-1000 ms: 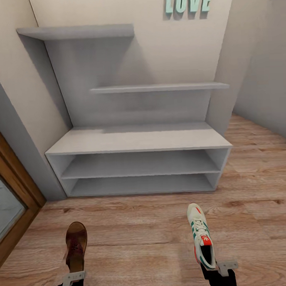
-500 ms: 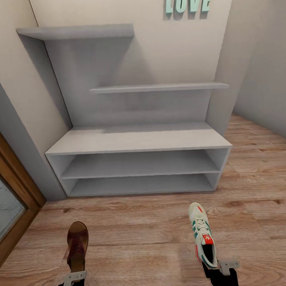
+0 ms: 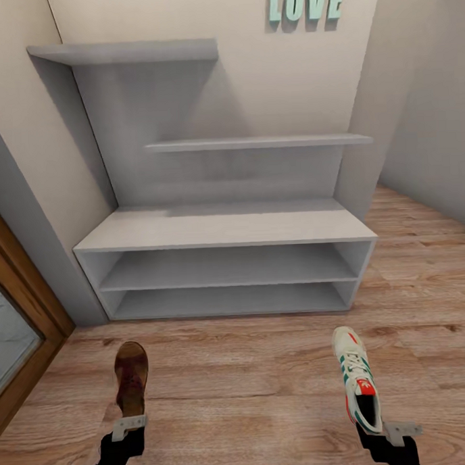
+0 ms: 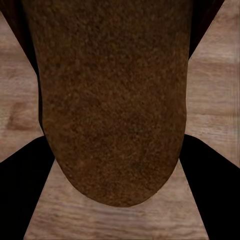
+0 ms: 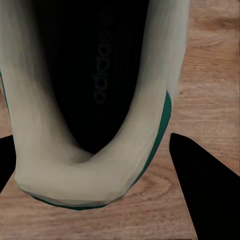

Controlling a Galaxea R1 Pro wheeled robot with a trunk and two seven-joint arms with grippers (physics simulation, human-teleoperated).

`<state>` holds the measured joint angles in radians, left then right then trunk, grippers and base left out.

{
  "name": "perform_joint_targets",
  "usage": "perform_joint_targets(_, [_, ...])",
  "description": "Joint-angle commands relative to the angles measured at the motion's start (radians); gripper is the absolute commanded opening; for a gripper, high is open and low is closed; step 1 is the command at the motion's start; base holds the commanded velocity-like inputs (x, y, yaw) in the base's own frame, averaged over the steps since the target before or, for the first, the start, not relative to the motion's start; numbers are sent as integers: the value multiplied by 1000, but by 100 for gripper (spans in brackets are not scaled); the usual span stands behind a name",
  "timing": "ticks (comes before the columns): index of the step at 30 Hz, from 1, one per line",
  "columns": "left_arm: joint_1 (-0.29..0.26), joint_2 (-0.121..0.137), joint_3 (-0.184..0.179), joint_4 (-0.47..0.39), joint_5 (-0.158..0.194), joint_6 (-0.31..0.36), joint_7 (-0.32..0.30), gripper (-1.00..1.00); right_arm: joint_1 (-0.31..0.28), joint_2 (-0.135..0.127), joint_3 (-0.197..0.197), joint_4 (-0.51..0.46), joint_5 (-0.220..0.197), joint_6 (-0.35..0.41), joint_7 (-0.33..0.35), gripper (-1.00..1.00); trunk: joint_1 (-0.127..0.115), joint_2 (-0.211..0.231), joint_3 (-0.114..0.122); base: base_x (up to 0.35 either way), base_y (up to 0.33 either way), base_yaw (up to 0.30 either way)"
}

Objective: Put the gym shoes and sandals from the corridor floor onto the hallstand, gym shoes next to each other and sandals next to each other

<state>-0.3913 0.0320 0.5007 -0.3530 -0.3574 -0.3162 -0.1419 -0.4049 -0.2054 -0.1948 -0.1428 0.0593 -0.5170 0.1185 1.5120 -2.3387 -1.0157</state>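
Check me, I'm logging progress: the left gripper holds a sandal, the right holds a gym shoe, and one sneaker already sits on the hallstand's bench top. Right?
Not quite. The head view shows the hallstand with a bare bench top and bare shelves. The rest stands: the left gripper holds a sandal and the right gripper holds a gym shoe.

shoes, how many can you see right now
2: a brown sandal at the left gripper, a gym shoe at the right gripper. Their mates may be out of frame.

I noted a brown sandal, a white sneaker striped green with red-orange patches, a white hallstand, teal lettering, and light-brown wood-grain floor.
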Motion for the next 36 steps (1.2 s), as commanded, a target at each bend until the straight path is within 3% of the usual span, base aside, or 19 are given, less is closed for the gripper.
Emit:
perform_joint_targets(1, [-12, -1, 10, 2, -7, -2, -8, -100, -1, -1, -12, 1, 4, -3, 6, -100, 0, 0, -1, 0, 0, 0])
perform_joint_targets(6, [-75, -4, 10, 5, -7, 18, 9, -100, -1, -4, -27, 4, -5, -3, 5, -100, 0, 0, -1, 0, 0, 0])
perform_joint_targets(15, [-175, -26, -6, 8, -5, 174, 100, -100, -1, -6, -31, 5, -7, -2, -29, -100, 0, 0, -1, 0, 0, 0])
perform_joint_targets(17, [-211, -39, -33, 8, -5, 199, 107, -100, -1, -6, -32, 5, -8, -2, -59, -100, 0, 0, -1, 0, 0, 0])
perform_joint_targets(20, [-266, -58, -103, 9, -4, 271, 109, -100, -1, -6, -32, 6, -8, -2, -92, -100, 0, 0, -1, 0, 0, 0])
perform_joint_targets(23, [-334, -71, -168, 10, -1, 394, 100, -100, 0, -7, -32, 7, -11, -2, -104, -100, 0, 0, -1, 0, 0, 0])
perform_joint_targets(26, [-366, -73, -178, 12, 1, 424, 84, -100, 0, -7, -32, 7, -31, -2, -106, -100, 0, 0, -1, 0, 0, 0])
perform_joint_targets(31, [-405, -69, -186, 13, -1, 494, 12, -100, 0, -20, -32, 7, -105, -1, -113, -100, 0, 0, -1, 0, 0, 0])
perform_joint_targets(36, [-433, -61, -189, 11, -2, 537, -26, -100, -1, -23, -30, 6, -134, -1, -114, -100, 0, 0, -1, 0, 0, 0])
